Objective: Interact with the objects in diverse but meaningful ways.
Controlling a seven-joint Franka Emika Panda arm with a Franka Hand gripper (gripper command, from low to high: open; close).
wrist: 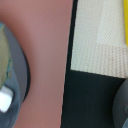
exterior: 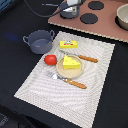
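Cheese [exterior: 71, 62] on plate [exterior: 62, 70], mat [exterior: 95, 90] centre; tomato [exterior: 50, 59] beside plate; box [exterior: 69, 45] behind; pot [exterior: 40, 41] off mat. Gripper [exterior: 70, 9] well apart above stove board [exterior: 107, 27]; jaw state cannot be told, view blurred.

A tabletop play-kitchen setup rather than a real kitchen — everything is toy-sized and laid on a black cloth-covered table [exterior: 15, 65]. A pale woven rectangular placemat [exterior: 95, 80] holds a tan round plate [exterior: 61, 71] with a yellow holed cheese wedge [exterior: 71, 62], wooden-handled cutlery [exterior: 75, 83], a red tomato [exterior: 50, 59] and a flat yellow labelled box [exterior: 68, 44]. Beside it stand a grey two-handled pot [exterior: 40, 41] and a pink toy stovetop with black round burners [exterior: 89, 18] — staged props, not household clutter
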